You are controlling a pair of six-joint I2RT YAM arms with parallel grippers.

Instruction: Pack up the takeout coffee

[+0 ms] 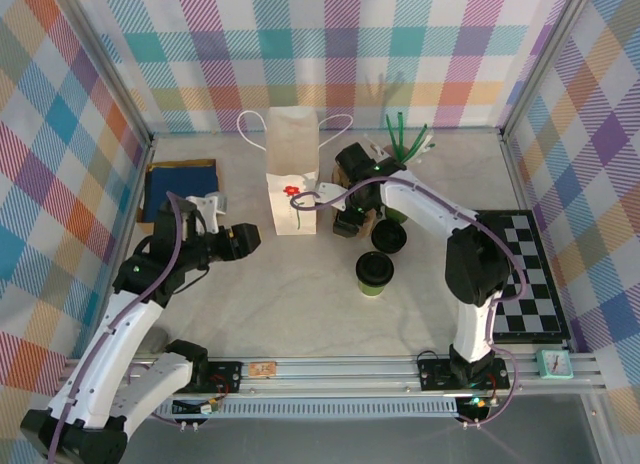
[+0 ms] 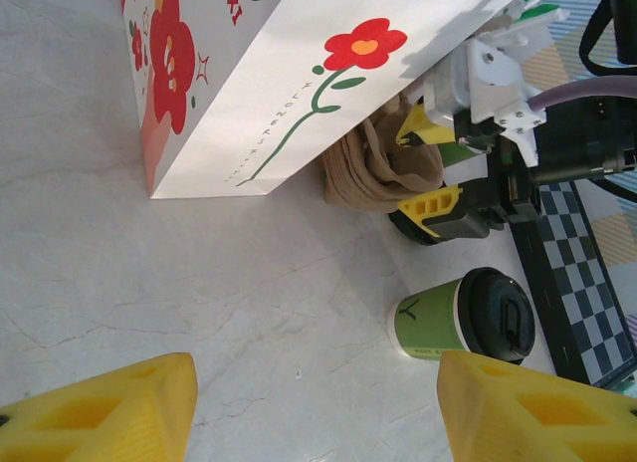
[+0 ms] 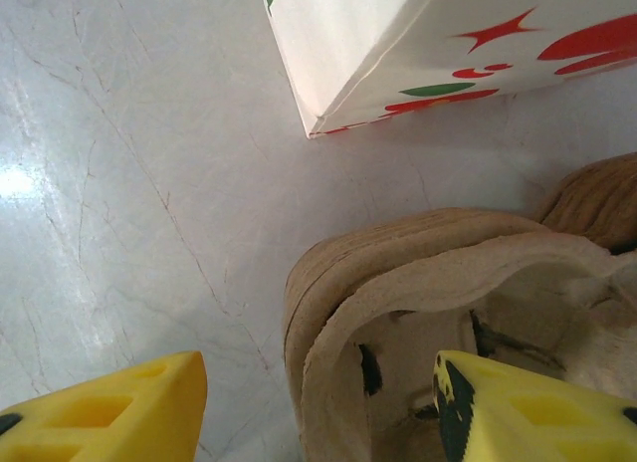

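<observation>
Takeout coffee: the green paper cup with its black lid (image 1: 375,274) stands upright on the tabletop (image 1: 290,304). It is to the right of the left jaws and just on the near side of the right jaws. Neither pair touches it.
Why it sits so: it seems capped and ready, and it has bare tabletop on its near and left sides. Packing has not begun.
Dark round thing (image 1: 388,239): it lies between the coffee and the right jaws. I cannot tell whether it is another capped cup or loose lids.
Right jaws: partly open and gripping nothing. One finger is above a well of the brown pulp cup carriers (image 3: 398,283). The other is outside over bare tabletop, with a gap to the carrier wall.
Why held so: straddling the thin wall would give an edge to pinch. The aim is probably to lift one carrier off the stack for the cup to ride in.
Cup carriers: these are directly under the right jaws, just beside the bottom corner of the bag.
White paper bag (image 1: 291,174): it is to the left of the right jaws and ahead of the left jaws. It stands upright with its mouth up and handles spread, so things can go in from above.
Left jaws: wide apart and empty, hovering high over bare tabletop and facing the bag's foot and the coffee.
Why held so: they appear to be kept out of the right arm's way, within reach to steady the light bag or take the cup.
</observation>
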